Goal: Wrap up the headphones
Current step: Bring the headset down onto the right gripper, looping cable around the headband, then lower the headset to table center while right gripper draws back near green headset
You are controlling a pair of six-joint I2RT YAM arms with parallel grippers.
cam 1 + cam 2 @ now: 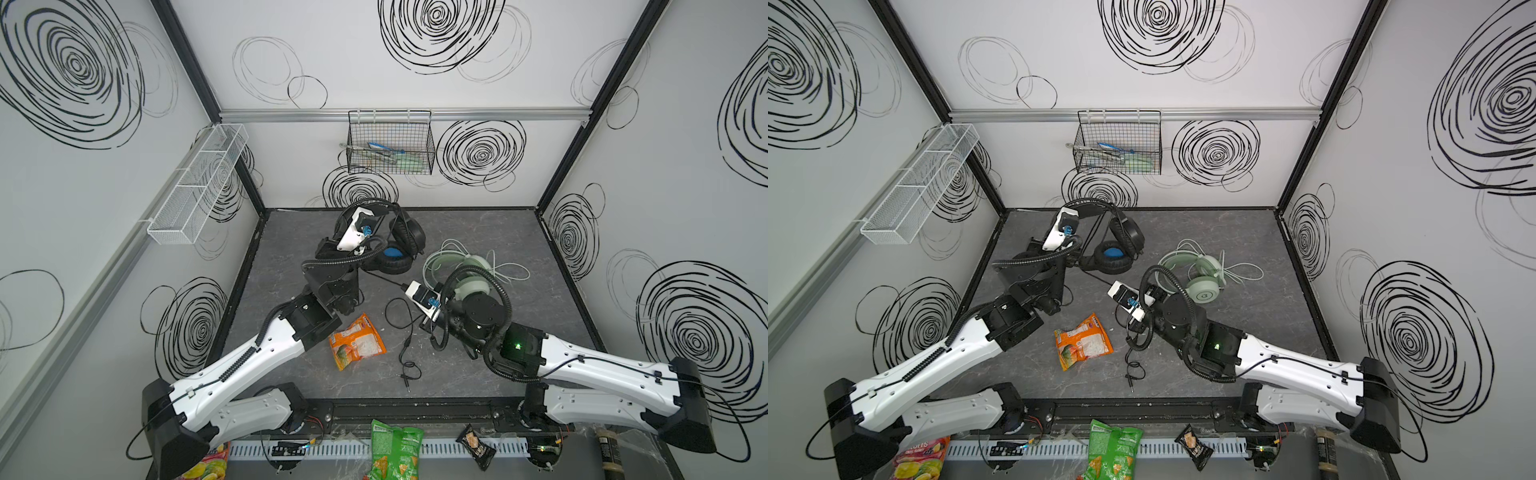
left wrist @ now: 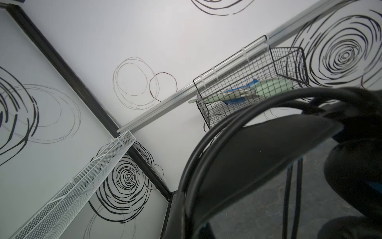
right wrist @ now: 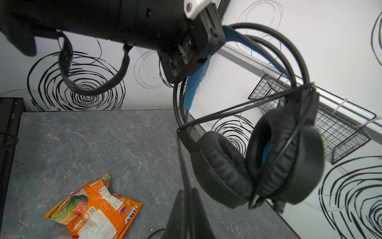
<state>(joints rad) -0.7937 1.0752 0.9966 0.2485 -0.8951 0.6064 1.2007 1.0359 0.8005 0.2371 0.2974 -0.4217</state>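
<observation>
The black headphones (image 1: pixel 409 237) (image 1: pixel 1126 233) with blue inner earcups hang lifted at the back middle. My left gripper (image 1: pixel 372 210) (image 1: pixel 1077 209) is shut on their headband (image 2: pixel 258 149). In the right wrist view both earcups (image 3: pixel 285 157) hang close together, and strands of the thin black cable (image 1: pixel 383 278) run across them. The cable runs taut to my right gripper (image 1: pixel 403 286) (image 1: pixel 1109 287) (image 3: pixel 188 198), which is shut on it. The slack rest of the cable and its plug (image 1: pixel 407 384) lie on the table. The mint-green headphones (image 1: pixel 1204 286) (image 1: pixel 471 266) lie behind my right wrist with their whitish cable (image 1: pixel 1241 270) loose.
An orange snack bag (image 1: pixel 357 343) (image 3: pixel 93 209) lies between the arms. A black wire basket (image 1: pixel 390 145) hangs on the back wall and a white mesh shelf (image 1: pixel 195 183) on the left wall. A green bag (image 1: pixel 395 453) and a dark packet (image 1: pixel 476 451) lie at the front edge.
</observation>
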